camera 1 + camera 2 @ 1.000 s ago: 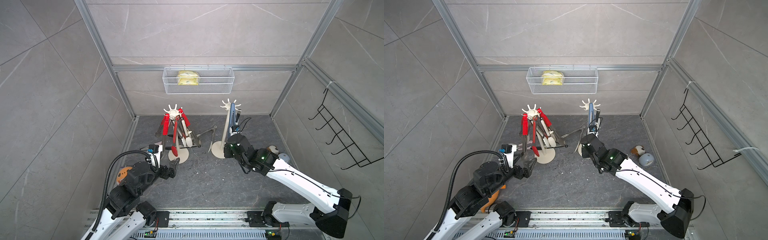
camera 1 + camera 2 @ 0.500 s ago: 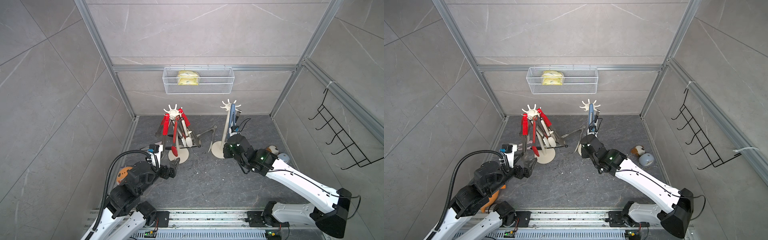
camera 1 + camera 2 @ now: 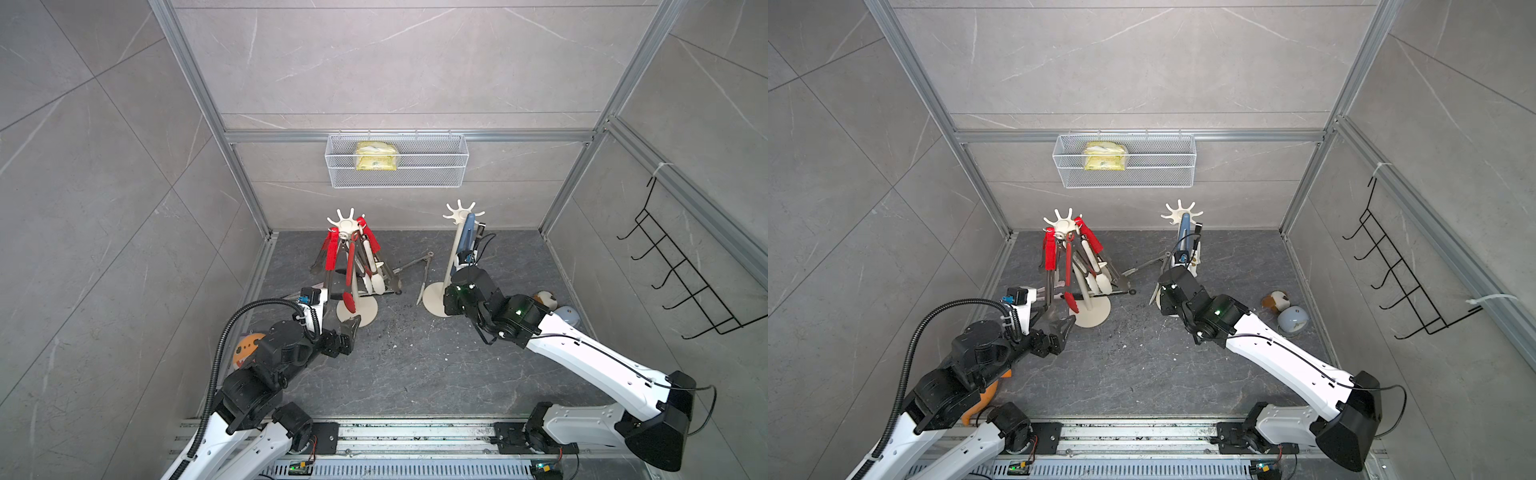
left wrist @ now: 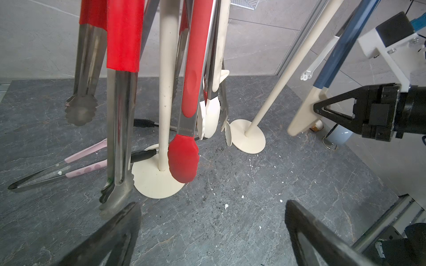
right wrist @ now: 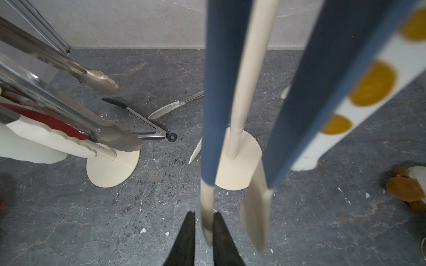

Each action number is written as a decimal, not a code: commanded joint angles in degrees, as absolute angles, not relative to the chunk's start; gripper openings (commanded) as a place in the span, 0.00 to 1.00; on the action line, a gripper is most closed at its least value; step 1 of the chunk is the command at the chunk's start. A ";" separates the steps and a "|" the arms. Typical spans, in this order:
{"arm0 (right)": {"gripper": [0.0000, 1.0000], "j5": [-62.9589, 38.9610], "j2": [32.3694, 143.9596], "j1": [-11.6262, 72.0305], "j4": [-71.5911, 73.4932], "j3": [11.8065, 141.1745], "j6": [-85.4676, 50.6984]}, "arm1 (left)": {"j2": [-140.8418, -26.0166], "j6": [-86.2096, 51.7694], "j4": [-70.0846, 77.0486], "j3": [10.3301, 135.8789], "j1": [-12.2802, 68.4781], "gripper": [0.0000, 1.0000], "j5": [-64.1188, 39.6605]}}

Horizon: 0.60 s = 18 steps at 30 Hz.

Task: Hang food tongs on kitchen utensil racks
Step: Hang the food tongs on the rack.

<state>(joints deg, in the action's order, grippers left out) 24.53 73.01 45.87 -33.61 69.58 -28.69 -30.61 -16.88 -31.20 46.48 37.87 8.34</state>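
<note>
Several tongs (image 4: 85, 171) loose on floor (image 4: 230, 207) nr L rack (image 4: 156, 184); plush toy (image 3: 544, 297) right.

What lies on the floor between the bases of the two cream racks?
Two tongs lie there: black-tipped tongs, with their ring end in the gap, and cream-tipped tongs. The right wrist view shows both plainly.

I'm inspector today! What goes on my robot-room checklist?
Surface: dark stone floor, crumb-speckled.
Job's things: red tongs hang on left rack; blue tongs on right rack; cream-tipped tongs, black tongs, pink tongs lie on floor.
Clutter: plush toy, grey dome, orange thing under left arm.
Grippers: left pincer open, empty; right pincer around blue tongs' cream tip, grip unclear.
Cables: black hose on left arm; thin cable along right arm.
Surroundings: wire basket holding yellow packet; black wall hooks.
</note>
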 commanded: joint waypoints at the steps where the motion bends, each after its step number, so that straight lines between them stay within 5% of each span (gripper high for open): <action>1: 0.19 23.82 72.97 45.03 -34.54 72.69 -27.35 | -31.35 -16.10 -28.88 47.37 37.66 0.99 7.36; 18: 0.19 20.76 71.83 43.11 -38.77 79.72 -24.52 | -32.07 -16.22 -28.43 47.33 37.62 0.99 7.16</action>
